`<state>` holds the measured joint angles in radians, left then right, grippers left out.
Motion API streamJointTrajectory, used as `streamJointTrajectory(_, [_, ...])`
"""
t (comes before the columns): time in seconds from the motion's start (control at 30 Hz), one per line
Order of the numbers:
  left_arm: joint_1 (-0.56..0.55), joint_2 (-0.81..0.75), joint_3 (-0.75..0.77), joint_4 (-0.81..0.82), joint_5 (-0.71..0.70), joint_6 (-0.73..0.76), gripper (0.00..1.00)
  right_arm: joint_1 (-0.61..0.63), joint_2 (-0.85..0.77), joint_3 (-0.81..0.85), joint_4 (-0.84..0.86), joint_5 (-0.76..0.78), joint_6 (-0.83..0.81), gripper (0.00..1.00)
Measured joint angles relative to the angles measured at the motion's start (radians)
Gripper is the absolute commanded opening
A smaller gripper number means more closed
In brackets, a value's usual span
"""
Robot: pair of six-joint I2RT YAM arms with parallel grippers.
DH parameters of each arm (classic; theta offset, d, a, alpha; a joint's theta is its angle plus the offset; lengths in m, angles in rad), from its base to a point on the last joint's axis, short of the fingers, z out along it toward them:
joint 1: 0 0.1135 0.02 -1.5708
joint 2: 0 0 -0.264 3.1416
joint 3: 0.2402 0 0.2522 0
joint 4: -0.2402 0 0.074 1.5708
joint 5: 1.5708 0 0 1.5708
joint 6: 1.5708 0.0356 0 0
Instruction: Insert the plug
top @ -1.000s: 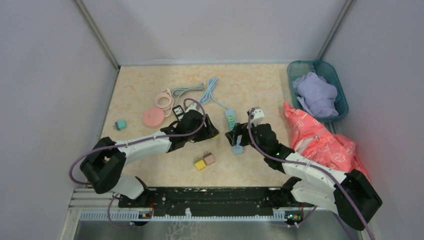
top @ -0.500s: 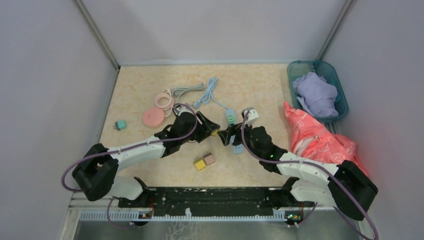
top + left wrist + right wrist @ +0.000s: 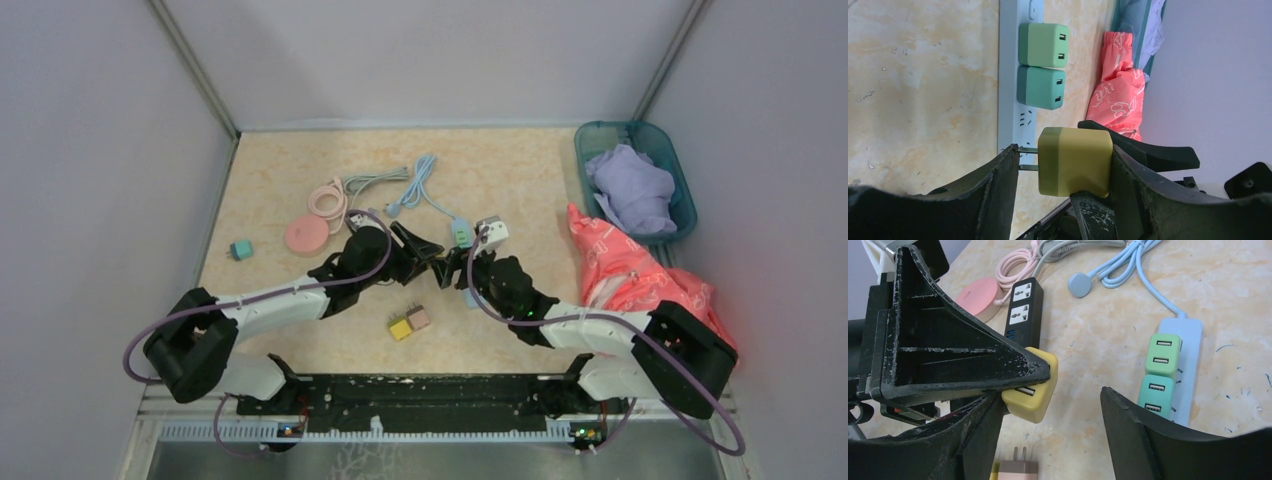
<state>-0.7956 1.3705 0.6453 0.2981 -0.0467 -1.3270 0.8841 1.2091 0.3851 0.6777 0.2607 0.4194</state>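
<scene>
Step in hand: judged to be a mid-air hand-over or regrasp, ahead of the insertion itself
Plug: the yellow plug [image 3: 1075,161] was off the tabletop [image 3: 520,170] and clamped in the left gripper [image 3: 1063,165]; its two prongs pointed at one finger and seemed to touch it
Left gripper: fairly wide on the yellow plug, pinching it end to end
Right gripper: the right gripper [image 3: 1048,395] was spread wide and held nothing; its fingers stood either side of the plug without touching it
Power strip: the pale blue power strip [image 3: 1008,75] lay flat just beyond, with two green chargers [image 3: 1042,45] seated side by side; a free socket [image 3: 1021,120] showed beside the darker one
Next move: probably the right gripper had to close on the plug's flat sides, leaving the prongs bare, before the left let go
Risk: a loose or skewed pinch could tilt the prongs off the socket slots
</scene>
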Motion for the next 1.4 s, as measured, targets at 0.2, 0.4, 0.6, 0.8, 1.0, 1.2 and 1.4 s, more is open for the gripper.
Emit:
streamJointTrajectory(0.2, [0.002,0.000,-0.011,0.026,0.012,-0.019,0.58,0.013,0.031,0.003,0.043,0.021,-0.007,0.62])
streamJointTrajectory(0.4, [0.002,0.000,-0.016,0.054,0.039,-0.028,0.58,0.029,0.051,0.004,0.077,0.031,-0.011,0.49])
streamJointTrajectory(0.6, [0.003,0.006,-0.024,0.086,0.053,-0.038,0.65,0.042,0.057,0.010,0.094,0.037,-0.022,0.26])
streamJointTrajectory(0.8, [0.007,0.012,-0.034,0.106,0.061,-0.029,0.76,0.043,0.056,0.010,0.087,0.052,-0.034,0.00])
streamJointTrajectory(1.0, [0.005,0.011,-0.041,0.114,0.082,0.024,0.88,0.043,-0.008,0.000,0.008,0.078,-0.046,0.00])
streamJointTrajectory(1.2, [0.005,-0.007,-0.042,0.114,0.089,0.091,0.92,0.043,-0.107,-0.007,-0.101,0.085,-0.072,0.00])
streamJointTrajectory(1.4, [0.006,-0.027,-0.063,0.099,0.087,0.171,0.92,0.043,-0.228,-0.078,-0.176,0.129,-0.095,0.00])
